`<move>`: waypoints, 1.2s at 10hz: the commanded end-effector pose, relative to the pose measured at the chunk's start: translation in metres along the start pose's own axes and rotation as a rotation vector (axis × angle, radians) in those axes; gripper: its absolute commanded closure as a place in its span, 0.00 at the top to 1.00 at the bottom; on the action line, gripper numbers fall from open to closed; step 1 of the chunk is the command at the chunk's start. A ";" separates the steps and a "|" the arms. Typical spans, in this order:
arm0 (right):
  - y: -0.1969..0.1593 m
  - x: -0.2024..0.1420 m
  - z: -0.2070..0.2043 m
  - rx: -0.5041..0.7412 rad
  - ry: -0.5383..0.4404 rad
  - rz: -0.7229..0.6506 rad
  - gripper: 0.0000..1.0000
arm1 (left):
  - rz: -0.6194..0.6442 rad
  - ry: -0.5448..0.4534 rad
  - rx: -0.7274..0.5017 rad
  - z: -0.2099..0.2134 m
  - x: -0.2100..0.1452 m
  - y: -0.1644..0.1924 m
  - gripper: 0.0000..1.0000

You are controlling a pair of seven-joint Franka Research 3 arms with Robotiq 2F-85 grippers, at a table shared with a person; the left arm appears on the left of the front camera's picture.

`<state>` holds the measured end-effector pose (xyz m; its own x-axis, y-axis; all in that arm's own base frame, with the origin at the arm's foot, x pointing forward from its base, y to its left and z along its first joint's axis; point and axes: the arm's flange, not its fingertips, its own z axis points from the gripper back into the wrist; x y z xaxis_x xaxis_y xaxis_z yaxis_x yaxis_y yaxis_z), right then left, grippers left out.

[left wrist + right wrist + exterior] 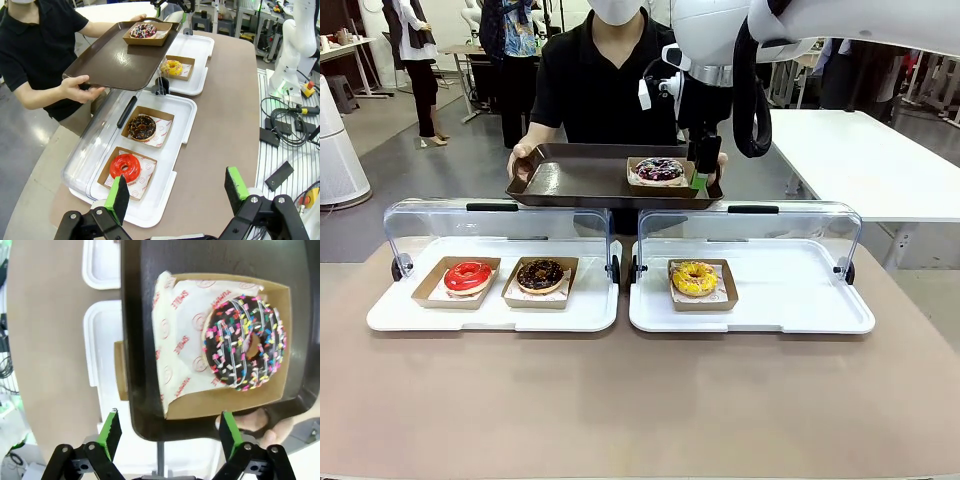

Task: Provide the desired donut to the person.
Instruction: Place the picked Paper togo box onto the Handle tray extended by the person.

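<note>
Over tray (140, 315) w/ sprinkled donut (245, 342), R gripper (169, 422) wide apart, empty; L gripper (176, 182) same, well away from red donut (125, 167).

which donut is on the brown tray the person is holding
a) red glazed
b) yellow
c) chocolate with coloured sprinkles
c: the chocolate donut with coloured sprinkles sits on the brown tray.

Front across table (640, 400), wrists downward, tray (580, 180) shared
</note>
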<state>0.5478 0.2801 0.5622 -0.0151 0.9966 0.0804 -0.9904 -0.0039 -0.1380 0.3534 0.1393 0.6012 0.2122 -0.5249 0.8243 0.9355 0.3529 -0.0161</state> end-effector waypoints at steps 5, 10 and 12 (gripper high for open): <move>0.092 -0.145 0.059 0.040 0.011 -0.007 1.00 | -0.002 -0.008 -0.007 0.003 -0.001 -0.001 1.00; 0.124 -0.235 0.007 0.049 -0.067 -0.083 1.00 | -0.002 -0.008 -0.007 0.003 -0.001 -0.001 1.00; 0.114 -0.233 0.006 0.036 -0.010 -0.168 1.00 | -0.002 -0.008 -0.007 0.003 -0.001 -0.001 1.00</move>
<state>0.4312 0.0399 0.5289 0.1073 0.9864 0.1248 -0.9908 0.1165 -0.0687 0.3534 0.1401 0.6010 0.2135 -0.5242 0.8244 0.9349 0.3544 -0.0168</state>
